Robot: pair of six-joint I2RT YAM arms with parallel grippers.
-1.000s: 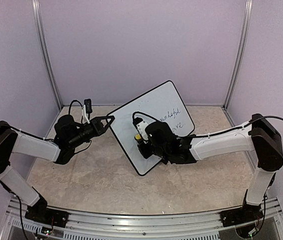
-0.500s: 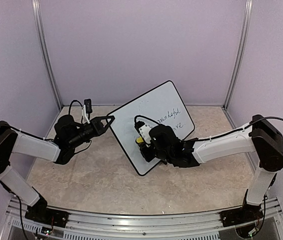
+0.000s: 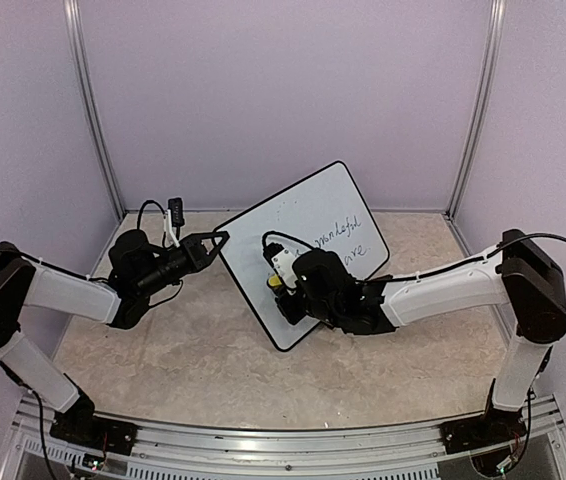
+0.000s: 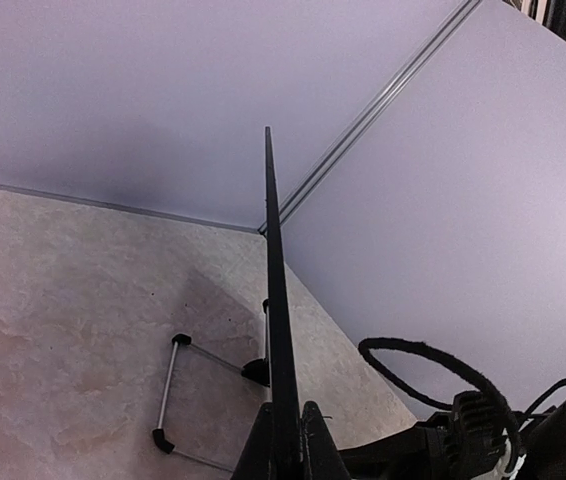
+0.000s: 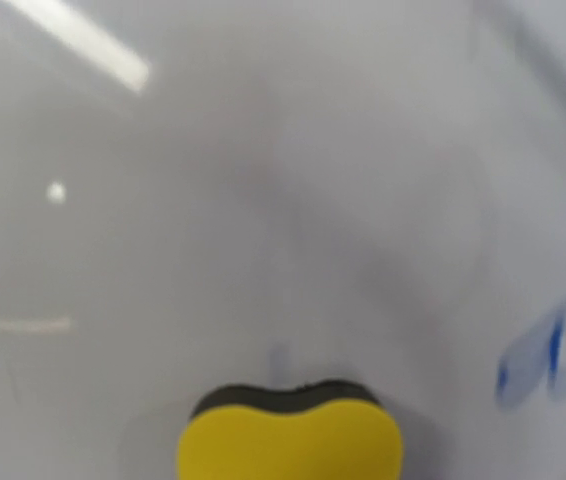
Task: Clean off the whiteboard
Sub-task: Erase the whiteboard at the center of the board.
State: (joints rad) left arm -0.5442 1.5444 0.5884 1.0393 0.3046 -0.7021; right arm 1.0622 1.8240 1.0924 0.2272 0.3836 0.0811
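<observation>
Whiteboard [image 3: 298,212] stood propped at table centre, tilted back, long axis approx 8 to 2 o'clock in top view. L gripper [image 3: 219,240] was clamped tight on the board's 9 o'clock corner. L wrist view showed the board edge-on [image 4: 275,300] running up from btwn the closed fingers [image 4: 308,445], w/ the wire stand [image 4: 178,390] behind it on the table.

R gripper [image 3: 279,285] was closed on a yellow sponge [image 3: 276,283]. R wrist view had the sponge [image 5: 290,440] pressed flat on the white surface [image 5: 263,200], its top pinched in; fingers themselves not seen there.

Handwriting [image 3: 341,235] left on the board lay at approx 2 o'clock from the sponge, near but not touching; a blue smear [image 5: 548,355] showed at 3 o'clock in R wrist view. R arm was the nearer one, so prob. the next wipe needs to run along the long axis toward 2 o'clock, w/ L arm bracing.
</observation>
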